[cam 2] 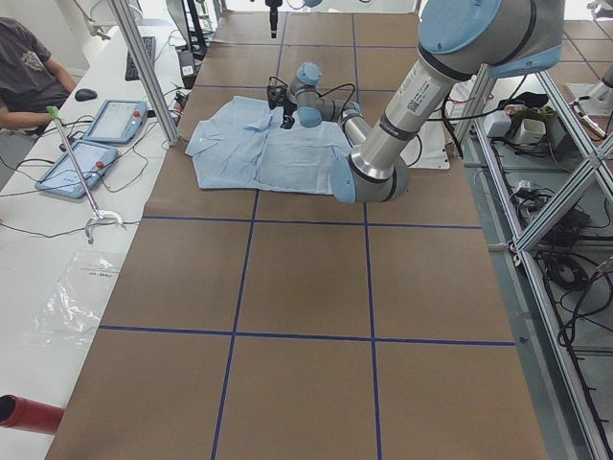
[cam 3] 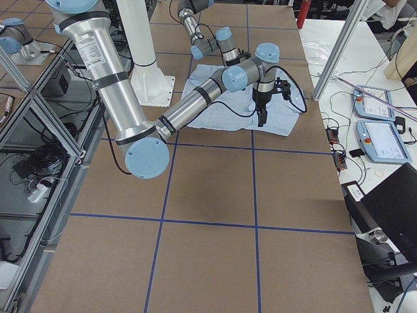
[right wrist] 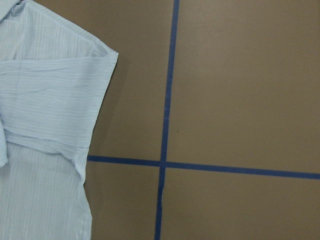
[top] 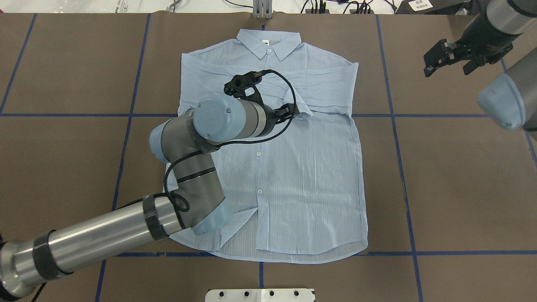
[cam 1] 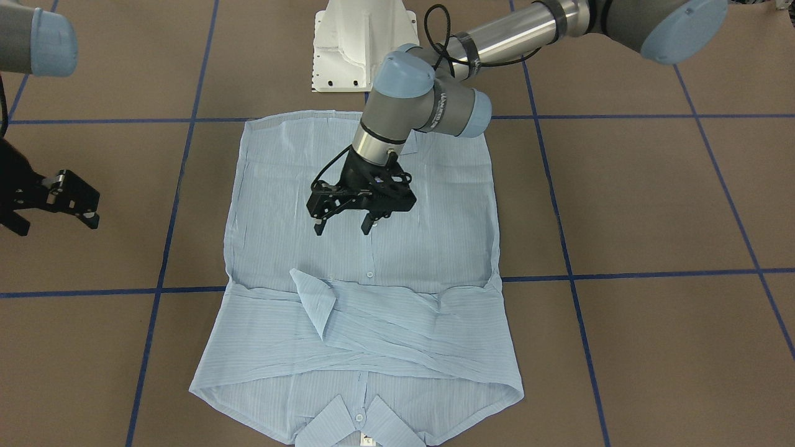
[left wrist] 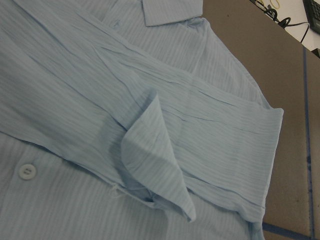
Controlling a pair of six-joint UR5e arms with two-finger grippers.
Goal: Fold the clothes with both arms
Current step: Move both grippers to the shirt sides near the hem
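Observation:
The pale-blue striped shirt (cam 1: pixel 372 261) (top: pixel 293 167) lies flat and face up on the brown table, collar (top: pixel 268 42) on the side far from the robot. Both sleeves are folded across the chest, and one cuff (cam 1: pixel 315 301) (left wrist: pixel 155 170) sticks up loosely. My left gripper (cam 1: pixel 343 227) hovers over the shirt's middle, just on the hem side of the cuff, open and empty. My right gripper (cam 1: pixel 53 214) (top: pixel 448 67) hangs off the shirt beyond its shoulder side, open with nothing in it. The right wrist view catches only the shirt's folded shoulder edge (right wrist: pixel 55 100).
The white pedestal base (cam 1: pixel 354 49) stands just behind the shirt's hem. Blue tape lines (top: pixel 394 115) cross the brown table cover. Along the far long side runs a desk with tablets (cam 2: pixel 96 125) and a seated person (cam 2: pixel 29 67), behind aluminium posts (cam 2: pixel 144 67).

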